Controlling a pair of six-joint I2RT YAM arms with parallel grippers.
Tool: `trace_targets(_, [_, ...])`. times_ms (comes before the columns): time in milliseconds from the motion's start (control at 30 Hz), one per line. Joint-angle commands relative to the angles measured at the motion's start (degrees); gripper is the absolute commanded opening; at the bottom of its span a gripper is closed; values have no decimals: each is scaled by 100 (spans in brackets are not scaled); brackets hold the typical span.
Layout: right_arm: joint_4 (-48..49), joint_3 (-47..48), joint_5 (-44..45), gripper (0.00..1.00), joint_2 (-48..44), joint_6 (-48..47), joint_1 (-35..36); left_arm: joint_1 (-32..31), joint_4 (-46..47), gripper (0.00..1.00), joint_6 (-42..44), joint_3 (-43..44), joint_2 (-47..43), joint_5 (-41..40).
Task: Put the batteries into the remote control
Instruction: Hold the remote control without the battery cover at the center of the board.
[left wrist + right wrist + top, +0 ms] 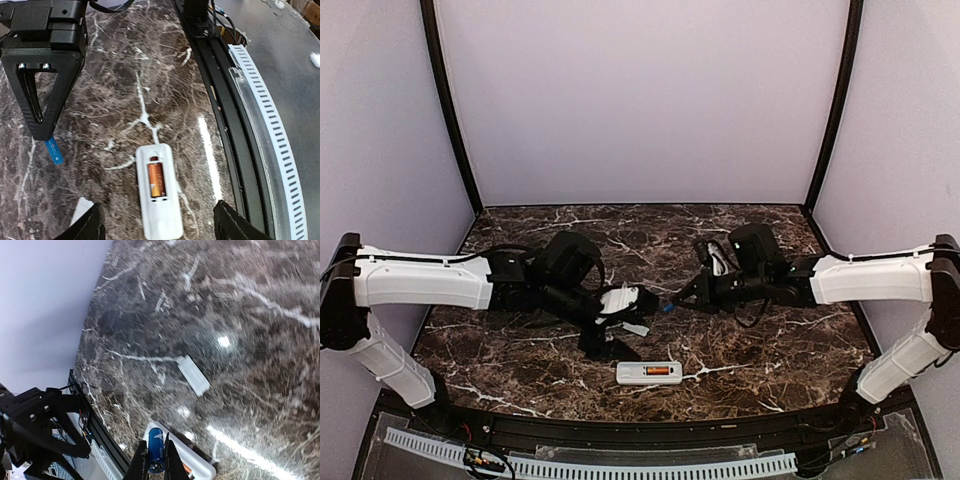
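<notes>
Marble, dark brown and veined with white, made up the table [770, 350], and both arms reached in over its middle from either side. The left gripper [610, 343] hung above the near part of the table with its jaws spread wide and nothing between them; its own camera showed a dark fingertip at each lower corner of the view. The right gripper [156, 461] was clamped on the bluish battery [156, 452], which was pinched upright between the two fingertips and poked out below them, clear of the marble. The remote control [159, 192] lay flat near the front edge, back side up, with its compartment open. It sat apart from both grippers, roughly below the left one and forward of the right one. A flat white strip [193, 375] lay on the marble a little way off. It was probably the battery cover, though the blur in the wrist view left that unsure. The orange-red battery [156, 180] already sat in one side of the compartment, and the bay beside it looked empty. The step in hand seemed to be carrying the second cell to the remote, so loading was about half done. The next move would call for bringing the bluish cell down over the free bay, turning it to lie parallel with the seated one, and pressing it in without nudging the light handset. The open left gripper could brace the remote.
</notes>
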Motion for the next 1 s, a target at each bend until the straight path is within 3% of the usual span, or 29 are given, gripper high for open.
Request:
trace_targets(0, [410,-455,344,0,-91,648,536,-120,-166,74,-40,-578,-72,-209])
trace_targets(400, [1137,-988,842,0,418,1491,1478,-363,298,75,287,-1078,641,-405])
trace_targets(967, [1447,-1252,850,0,749,1509,1557,-766,676,71,17,-1137,1230,-1094])
